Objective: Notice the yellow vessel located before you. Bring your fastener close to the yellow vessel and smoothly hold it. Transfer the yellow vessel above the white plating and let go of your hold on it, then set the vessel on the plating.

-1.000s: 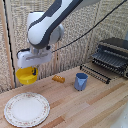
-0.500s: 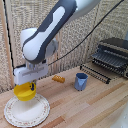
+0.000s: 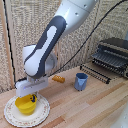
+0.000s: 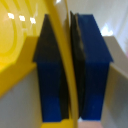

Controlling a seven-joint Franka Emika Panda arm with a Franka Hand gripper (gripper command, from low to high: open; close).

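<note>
Yellow vessel (image 3: 26, 105) inside white plating (image 3: 44, 113) rim | jaws pinch vessel wall | blue cup (image 3: 81, 81) well apart

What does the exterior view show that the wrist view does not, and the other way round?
Only the exterior view shows the blue cup, the small orange piece and the dark rack. Only the wrist view shows the two blue fingers pressed on both sides of the bowl's thin rim. Both show the yellow bowl and the gripper holding it.
</note>
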